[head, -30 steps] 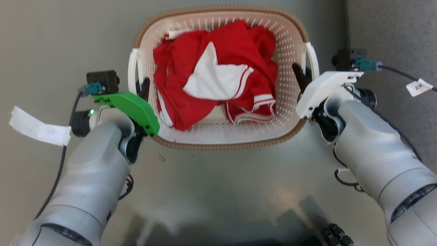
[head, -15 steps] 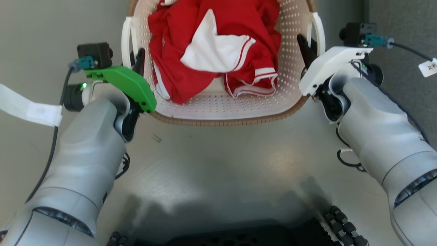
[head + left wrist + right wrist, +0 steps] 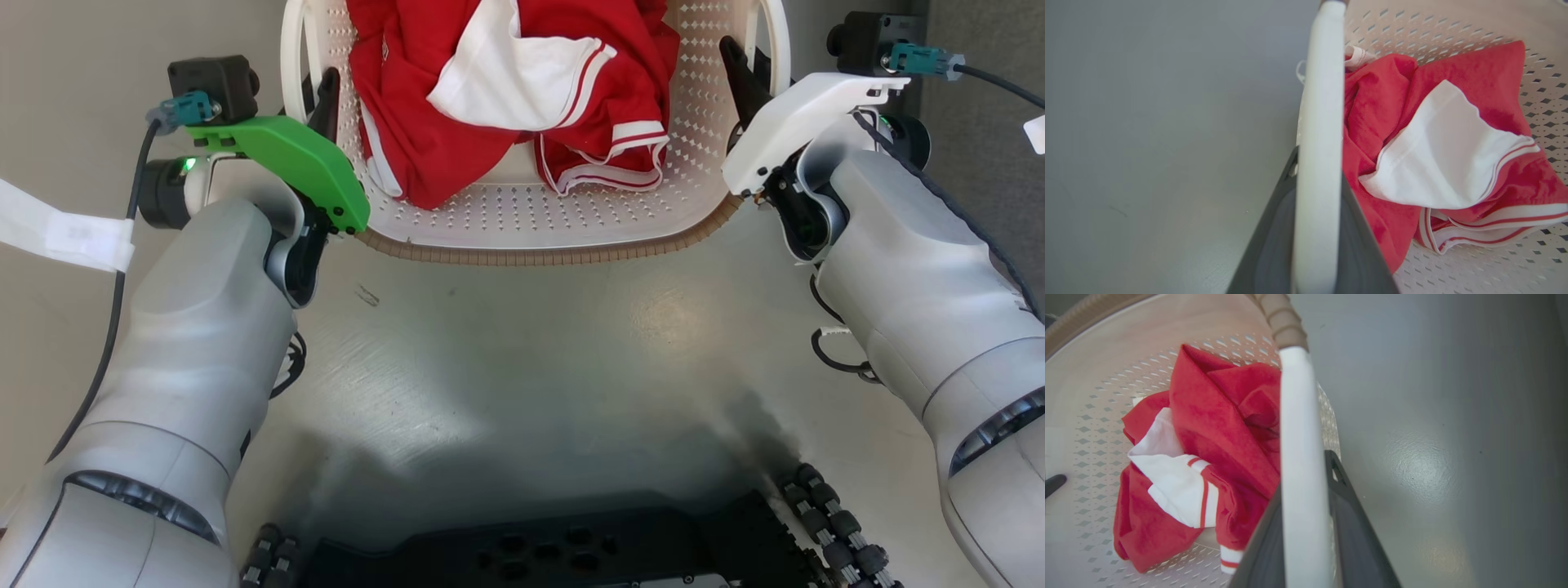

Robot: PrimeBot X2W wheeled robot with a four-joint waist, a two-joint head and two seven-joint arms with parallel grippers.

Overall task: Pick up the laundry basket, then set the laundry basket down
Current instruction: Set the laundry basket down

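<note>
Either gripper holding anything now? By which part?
Yes: the cream-white perforated plastic laundry basket with brown woven-look rim. The left gripper clamps its left white loop handle, right gripper the right white loop handle.

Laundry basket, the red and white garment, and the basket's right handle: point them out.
laundry basket point(image 3: 531, 256): head view, brown near rim.
red and white garment point(image 3: 1437, 163): left wrist view, white panel.
right handle point(image 3: 1302, 457): right wrist view, middle of white loop.
</note>
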